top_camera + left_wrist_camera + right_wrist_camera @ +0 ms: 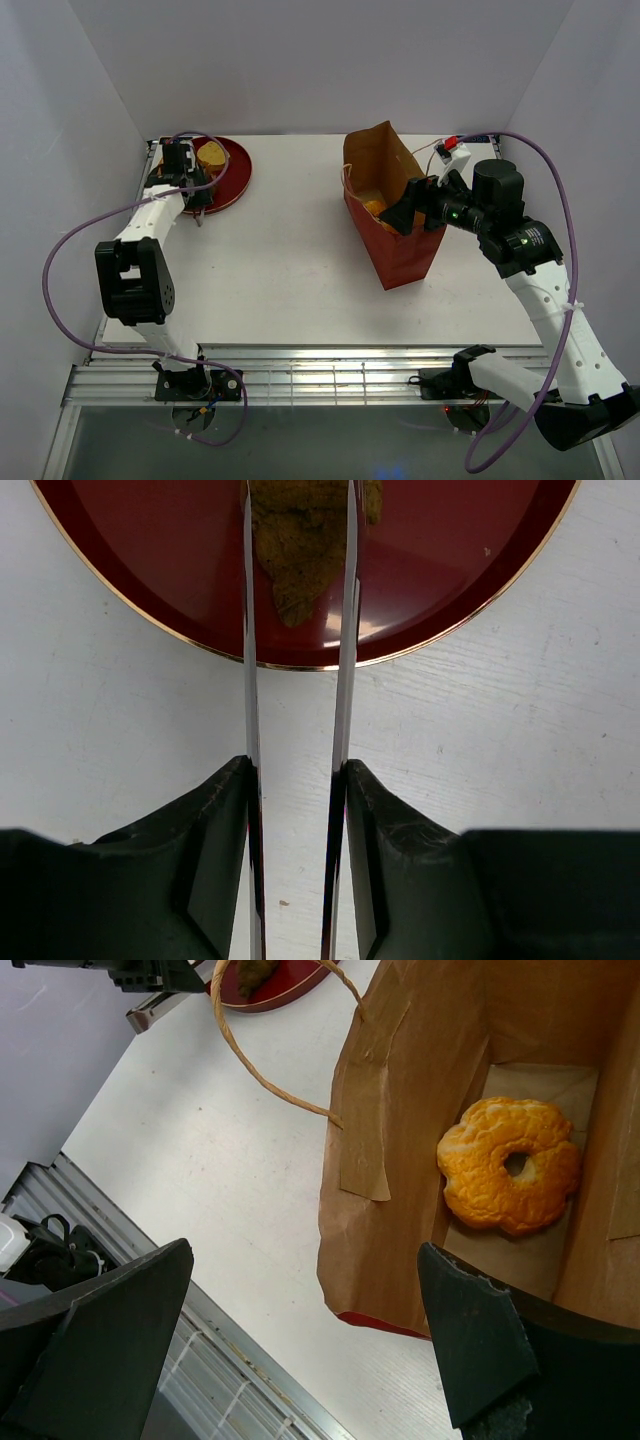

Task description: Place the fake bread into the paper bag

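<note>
A reddish-brown paper bag [395, 245] stands open right of centre, and an orange ridged bun [510, 1165] lies on its floor. My right gripper [412, 205] hovers at the bag's mouth. In the right wrist view this gripper [305, 1260] is wide open and holds nothing. At the far left, a yellow-brown piece of fake bread [300, 550] lies on the round red plate [150, 570]. My left gripper [298, 495] has the thin arms of a pair of metal tongs [248, 630] pressed against both sides of that piece. From above, the piece [211, 155] sits just past the left gripper [198, 168].
The bag's pale string handle [250, 1055] loops out over the white table [290, 260]. A metal rail [320, 375] runs along the near table edge. White walls close in the left, back and right sides.
</note>
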Motion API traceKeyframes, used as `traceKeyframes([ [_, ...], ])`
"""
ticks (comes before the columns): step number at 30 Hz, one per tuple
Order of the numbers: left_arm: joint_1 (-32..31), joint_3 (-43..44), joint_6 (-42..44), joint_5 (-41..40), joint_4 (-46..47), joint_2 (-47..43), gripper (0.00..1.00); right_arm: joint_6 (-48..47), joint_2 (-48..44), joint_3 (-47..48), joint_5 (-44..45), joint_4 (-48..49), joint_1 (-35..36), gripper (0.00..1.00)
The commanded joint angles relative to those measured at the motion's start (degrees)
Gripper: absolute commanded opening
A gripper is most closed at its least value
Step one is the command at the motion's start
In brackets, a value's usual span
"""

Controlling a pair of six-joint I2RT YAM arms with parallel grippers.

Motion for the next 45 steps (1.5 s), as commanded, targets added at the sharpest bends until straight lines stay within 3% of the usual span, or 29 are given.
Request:
traceKeyframes([
  [1,0.24,3.58,-0.44,0.99,0.16,-4.93,0.26,-0.38,-0.23,1.60,0.18,1.57,0.41,0.99],
  [11,0.24,9.11,-3.25,6.08,-2.12,-10.03,0.24,-0.29,0.21,2.22,1.41,1.22,0.58,0.99],
  [23,0.24,12.90,-12.39,29.43,-0.72,-20.92,0.22,0.15,1.00,3.80,4.75,1.48,0.58,0.99],
  [32,-1.34,8.51,-24.34,48.60,8.84,-28.57,0.22,0.67,1.70,5.47,8.43,1.75,0.58,0.99],
  [36,-6.60,5.26,-29.52,50.82,13.95,-31.20,0.22,1.46,1.62,6.08,13.78,1.57,0.58,0.99],
  [40,-14.76,4.03,-31.82,48.90,16.42,-32.18,0.23,3.13,1.09,6.61,20.83,1.05,0.58,0.98],
  [45,-20.32,1.92,-33.13,45.90,18.26,-32.27,0.23,3.49,0.48,7.14,28.21,0.69,0.58,0.98],
])
